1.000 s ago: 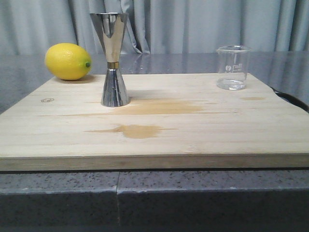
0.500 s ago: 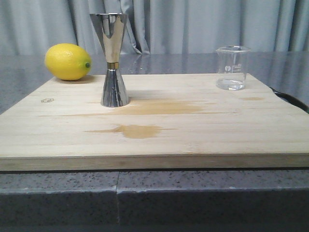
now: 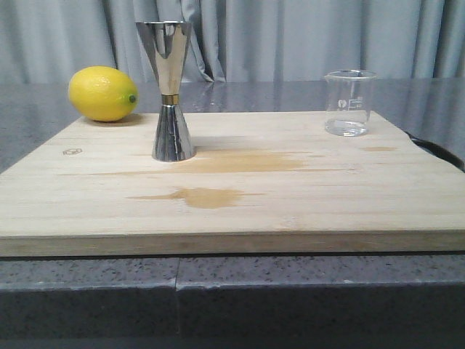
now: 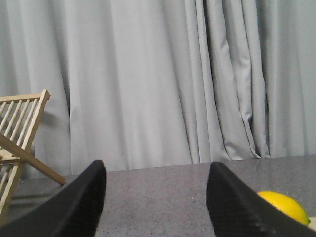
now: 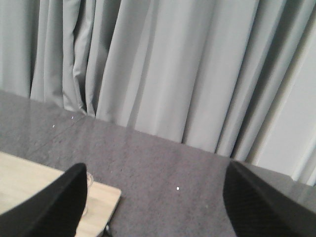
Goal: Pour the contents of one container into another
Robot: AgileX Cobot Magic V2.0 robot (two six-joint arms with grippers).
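Nothing has been grasped yet, so the task looks to be at its very start: the approach to the beaker (image 3: 350,102) is the step in hand. Taking the wooden board (image 3: 290,211) as the landmark, the beaker stands upright near the board's far right corner, clear glass with faint printed marks; whether it holds liquid cannot be told. The jigger (image 3: 168,90) stands upright on the board's left half, toward the far edge, well apart from the beaker. A lemon (image 3: 102,93) lies on the board's far left corner. Two darker stains mark the board's middle, one just beside the jigger's foot.

Neither arm shows in the front view. The left claw (image 4: 155,207) is spread wide and holds nothing, looking over the bench at the curtain (image 4: 148,79), with the lemon at one side and a wooden rack (image 4: 19,138) at the other. The right claw (image 5: 153,207) is likewise spread and empty, the board's corner and a trace of the beaker just past one finger.

The next move probably falls to the right arm, which sits nearer the beaker: come down, close around its glass wall, lift, carry it across the board to the jigger's wider upper cup, and tip slowly with the lip leading
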